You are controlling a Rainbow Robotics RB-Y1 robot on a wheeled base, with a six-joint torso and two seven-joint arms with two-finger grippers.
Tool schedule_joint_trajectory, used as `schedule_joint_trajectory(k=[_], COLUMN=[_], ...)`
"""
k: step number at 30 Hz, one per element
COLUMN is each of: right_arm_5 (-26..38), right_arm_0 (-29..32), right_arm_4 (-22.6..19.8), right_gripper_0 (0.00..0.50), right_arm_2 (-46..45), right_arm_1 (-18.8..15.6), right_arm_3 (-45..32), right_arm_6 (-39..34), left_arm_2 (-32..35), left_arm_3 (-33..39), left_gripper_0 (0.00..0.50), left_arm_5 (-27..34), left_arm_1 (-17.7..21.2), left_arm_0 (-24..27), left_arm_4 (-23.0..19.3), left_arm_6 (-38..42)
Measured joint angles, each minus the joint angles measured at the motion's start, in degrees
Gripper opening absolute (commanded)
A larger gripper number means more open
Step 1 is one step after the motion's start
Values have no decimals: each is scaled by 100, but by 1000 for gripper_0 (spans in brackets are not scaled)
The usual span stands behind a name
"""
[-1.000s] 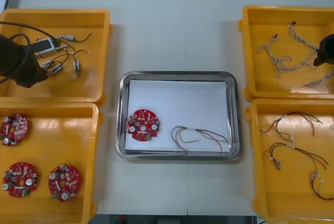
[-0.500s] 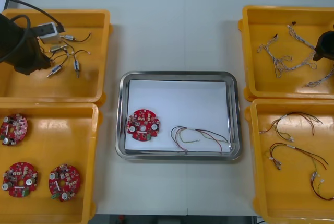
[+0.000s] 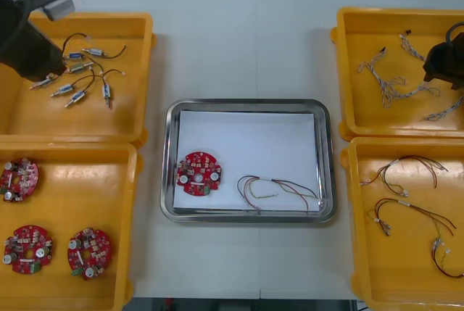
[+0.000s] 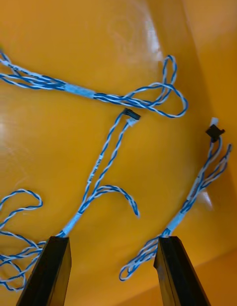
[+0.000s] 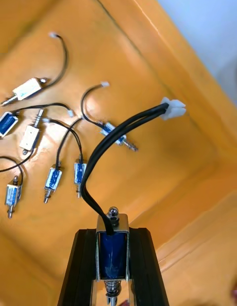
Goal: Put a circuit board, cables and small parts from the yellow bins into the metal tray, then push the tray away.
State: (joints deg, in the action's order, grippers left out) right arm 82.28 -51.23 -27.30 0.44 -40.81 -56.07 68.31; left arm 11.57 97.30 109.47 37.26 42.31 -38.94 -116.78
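**So: small part's in hand, blue-white cable looks like it's next**

Front view first. On the worktop (image 3: pixel 239 43) the metal tray (image 3: pixel 168 159) sits in the middle between the yellow bins. It holds one circuit board (image 3: pixel 199 174) at its near-left corner and a red and yellow cable (image 3: pixel 279 189) just right of that. The left arm (image 3: pixel 25 35) is over the far-left bin (image 3: pixel 138 72), where loose small metal parts (image 3: pixel 106 92) lie. The right arm (image 3: pixel 444 64) is over the far-right bin (image 3: pixel 355 108), above the twisted blue and white cables (image 3: pixel 391 83).

Right wrist view: the right claw (image 4: pixel 111 241) is spread wide with nothing in it, hovering above the bin floor. One plugged cable (image 4: pixel 101 167) runs up between its fingers, and another lies just past one finger.

Left wrist view: the left claw (image 5: pixel 112 237) is clamped on the held part (image 5: pixel 112 251), which has a blue body. Its black lead (image 5: pixel 123 138) curls up to a white plug (image 5: pixel 173 109). It's well clear of the loose parts on the bin floor.

My read is that we're on the small-parts step, with the tray about half loaded. Next the left arm needs to carry its part right and nearer, to the tray. It shouldn't snag that lead on the bin wall, and it should only let go once it's over the tray. The right claw needs to drop straight down and close on one strand. Those cables are tangled, so a neighbour could easily come along for the ride.
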Motion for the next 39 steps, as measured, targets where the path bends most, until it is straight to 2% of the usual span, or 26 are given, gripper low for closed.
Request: schedule_joint_trajectory(k=[2,5,9,12,14,20,22,25,31,39], right_arm_5=[-101,-205,-342,-426,-486,-789,-790,-788,-788,-788], right_arm_0=[0,-2,-3,-3,-3,-6,-6,-6,-6,-6], right_arm_4=[8,51,199,318,352,360,372,395,437,496], right_gripper_0=[500,500,500,500,500,500,500,500,500,500], right_arm_2=[-37,-145,-374,-494,-536,-587,-590,-614,-627,-628], right_arm_1=[78,199,344,410,431,445,465,518,609,674], right_arm_3=[7,70,201,281,334,659,693,696,698,704], right_arm_6=[0,0,0,0,0,0,0,-1,-1,-1], left_arm_2=[-23,-110,-310,-506,-641,-1016,-1194,-1612,-2587,-3074], left_arm_3=[251,566,838,1059,1211,1719,1873,1968,1961,1708], left_gripper_0=[0,0,0,0,0,0,0,0,0,0], left_arm_5=[4,8,10,11,13,17,17,17,17,17], left_arm_1=[0,0,1,0,-1,-88,-196,-419,-950,-1567], left_arm_0=[0,0,1,1,1,-9,-14,-15,-39,-258], left_arm_4=[-8,-71,-385,-460,-464,-433,-284,182,1168,1966], left_arm_6=[338,355,414,788,1384,4109,4802,5301,5368,5928])
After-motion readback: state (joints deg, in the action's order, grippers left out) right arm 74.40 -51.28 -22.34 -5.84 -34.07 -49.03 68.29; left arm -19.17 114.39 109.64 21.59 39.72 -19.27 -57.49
